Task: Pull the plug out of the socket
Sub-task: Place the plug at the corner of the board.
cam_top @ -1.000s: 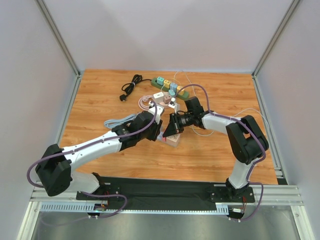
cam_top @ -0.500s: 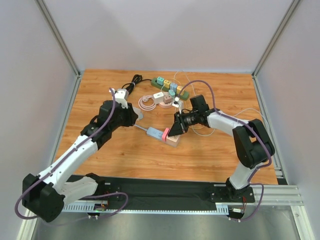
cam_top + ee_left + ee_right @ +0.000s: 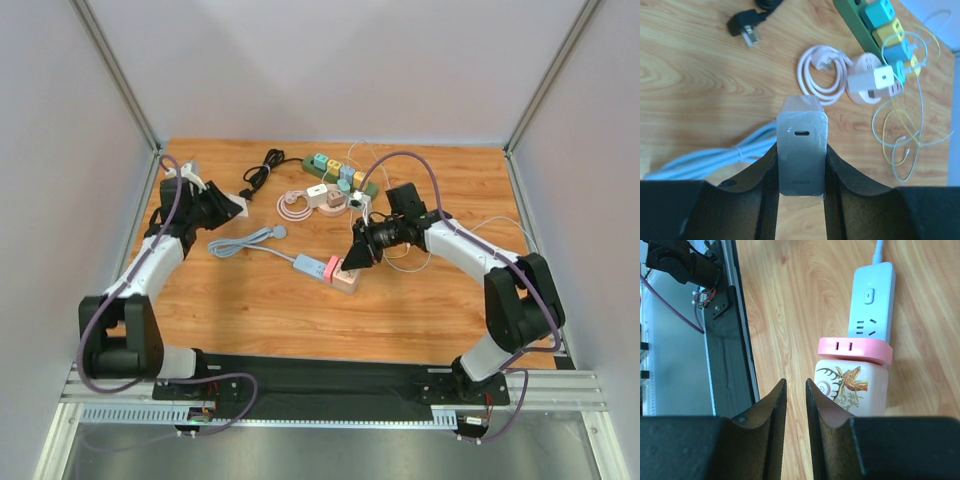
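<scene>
item: my left gripper, clamped on the plug, a grey block with one small oval port on its face, pinched by its two sides. place: lifted above the table, well apart from the power strip, off to the strip's far left in the overhead view. item: my right gripper, jaws a narrow slit apart, nothing between them, hovering just beside the near end of the power strip. item: pink adapter, seated across the power strip's end. item: cream block with a deer print, touching the pink adapter. item: pale blue cable, running from the power strip's other end. item: green strip of coloured cubes, beyond the power strip, near the table's far edge.
</scene>
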`<state>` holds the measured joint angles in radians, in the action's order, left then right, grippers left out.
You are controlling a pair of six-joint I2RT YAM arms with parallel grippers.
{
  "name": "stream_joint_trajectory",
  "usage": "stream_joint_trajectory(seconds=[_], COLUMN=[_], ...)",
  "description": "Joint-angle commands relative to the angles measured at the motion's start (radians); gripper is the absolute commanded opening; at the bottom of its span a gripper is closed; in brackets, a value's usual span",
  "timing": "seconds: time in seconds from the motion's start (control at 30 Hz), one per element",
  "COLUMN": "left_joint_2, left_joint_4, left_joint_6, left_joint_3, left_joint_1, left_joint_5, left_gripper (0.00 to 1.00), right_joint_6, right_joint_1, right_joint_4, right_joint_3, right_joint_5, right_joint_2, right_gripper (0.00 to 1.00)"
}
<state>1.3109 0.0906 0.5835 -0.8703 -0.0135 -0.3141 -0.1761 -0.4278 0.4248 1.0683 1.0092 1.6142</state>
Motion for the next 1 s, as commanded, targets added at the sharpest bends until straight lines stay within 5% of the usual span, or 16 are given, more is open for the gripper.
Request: stream_joint_trajectory(seconds=[0.0, 0.2, 0.53, 0.73, 0.97], left_joint_2=[0.115, 0.448, 0.771, 0.849, 0.838], left_joint_4=[-0.202, -0.203, -0.039, 0.118, 0.189], left_joint_6=[0.154, 0.196, 0.159, 0.073, 0.026], left_joint_3=[-0.085, -0.292, -0.594, -0.7, -0.67], left_joint_1=[0.116, 0.216, 0.311, 0.313, 0.319], left_joint_5=[-0.129, -0.178, -0.197, -0.157, -0.08], left_gripper=[0.0, 0.0, 0.01, 0.22, 0.68], right_joint_6=[-0.066, -0.095, -0.118, -0.138, -0.158], right_joint_1=[0.011, 0.017, 0.018, 0.02, 0.029], right_joint_4=[0.048, 0.066, 0.094, 0.114, 0.124], right_joint_3=[0.041, 0.039, 0.051, 0.059, 0.061], right_joint_5=[-0.055, -0.104, -0.129, -0.142, -0.159], right_joint_2=[-0.057, -0.119, -0.139, -0.129, -0.157], right_gripper=[0.24, 0.26, 0.27, 0.28, 0.31])
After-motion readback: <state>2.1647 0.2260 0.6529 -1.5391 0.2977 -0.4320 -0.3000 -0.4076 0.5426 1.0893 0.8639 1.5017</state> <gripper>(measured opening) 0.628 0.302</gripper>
